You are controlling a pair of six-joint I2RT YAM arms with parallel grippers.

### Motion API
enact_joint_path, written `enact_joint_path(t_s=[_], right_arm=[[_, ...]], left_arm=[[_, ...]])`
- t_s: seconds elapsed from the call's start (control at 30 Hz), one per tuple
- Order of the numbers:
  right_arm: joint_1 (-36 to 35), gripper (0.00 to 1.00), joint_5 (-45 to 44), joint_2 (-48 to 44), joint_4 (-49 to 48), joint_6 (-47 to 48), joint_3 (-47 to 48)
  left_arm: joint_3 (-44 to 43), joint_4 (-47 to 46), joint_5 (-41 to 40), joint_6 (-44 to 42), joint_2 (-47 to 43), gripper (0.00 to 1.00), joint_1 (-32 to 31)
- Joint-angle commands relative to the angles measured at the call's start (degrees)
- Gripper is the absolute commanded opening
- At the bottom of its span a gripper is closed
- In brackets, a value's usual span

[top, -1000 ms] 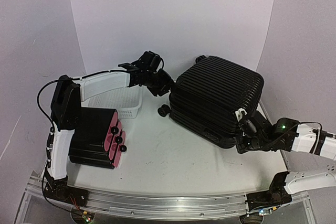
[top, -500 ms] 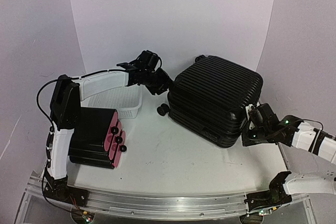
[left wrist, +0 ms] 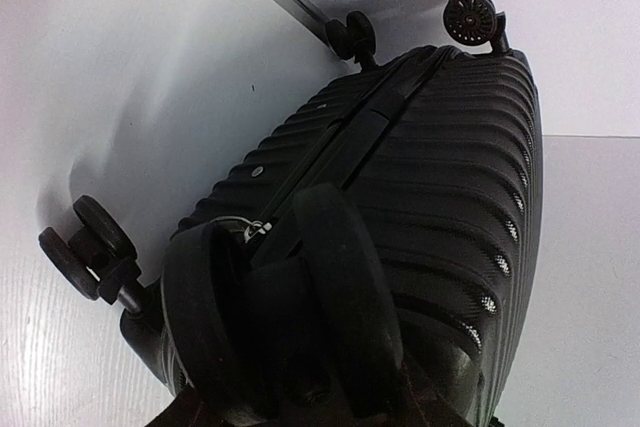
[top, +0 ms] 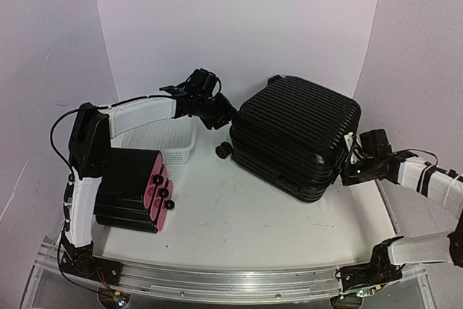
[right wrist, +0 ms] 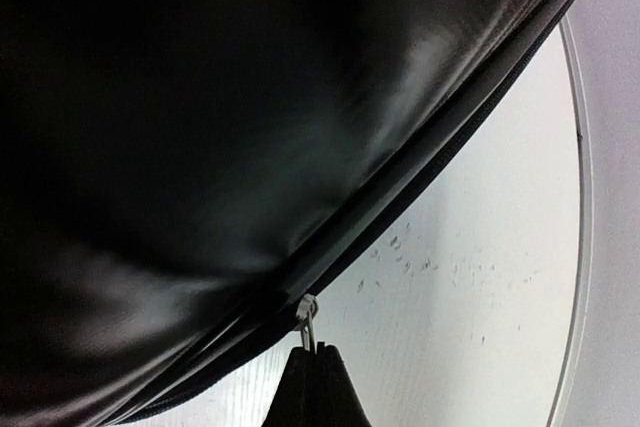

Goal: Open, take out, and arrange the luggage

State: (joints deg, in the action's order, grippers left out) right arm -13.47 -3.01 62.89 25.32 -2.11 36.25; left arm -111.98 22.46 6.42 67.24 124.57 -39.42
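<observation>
The right pincer [right wrist: 312,355], closed tight on the metal zipper pull [right wrist: 307,315], has travelled from the luggage's [top: 296,135] near right corner up its right side, and the luggage, at the counter's [top: 239,222] back right, has edged left. The left pincer [top: 226,117] stands part-open around a caster wheel at the wheeled end; whether it pinches I cannot tell. A white perforated basket [top: 170,139] and a smooth pink-sided black case [top: 134,189] sit left of the ribbed, glossy hard shell.

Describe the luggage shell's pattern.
The luggage is black with parallel ribs, clearest in the left wrist view.
</observation>
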Motion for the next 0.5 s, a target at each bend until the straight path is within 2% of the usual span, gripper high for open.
enact_joint_path(t_s=[0.0, 0.17, 0.27, 0.37, 0.47], right_arm=[[8.41, 0.00, 9.28, 5.63, -10.43, 9.09, 2.49], [11.82, 0.00, 21.31, 12.20, -13.60, 16.18, 7.06], [11.81, 0.00, 28.94, 15.27, -14.67, 20.08, 9.39], [11.80, 0.00, 34.45, 15.12, -11.51, 21.39, 10.70], [11.76, 0.00, 38.34, 12.14, -11.00, 20.43, 8.64]], left_arm=[[0.06, 4.12, -8.84, -13.59, -0.37, 0.20, 3.65], [0.19, 4.37, -8.46, -19.98, -1.07, 0.20, 3.65], [-0.68, 4.35, -6.71, -24.92, -1.13, 0.26, 3.65], [-1.67, 4.50, -0.68, -33.36, -2.19, 0.43, 3.58], [1.37, 4.52, 2.38, -41.58, -7.59, 0.61, 3.56]])
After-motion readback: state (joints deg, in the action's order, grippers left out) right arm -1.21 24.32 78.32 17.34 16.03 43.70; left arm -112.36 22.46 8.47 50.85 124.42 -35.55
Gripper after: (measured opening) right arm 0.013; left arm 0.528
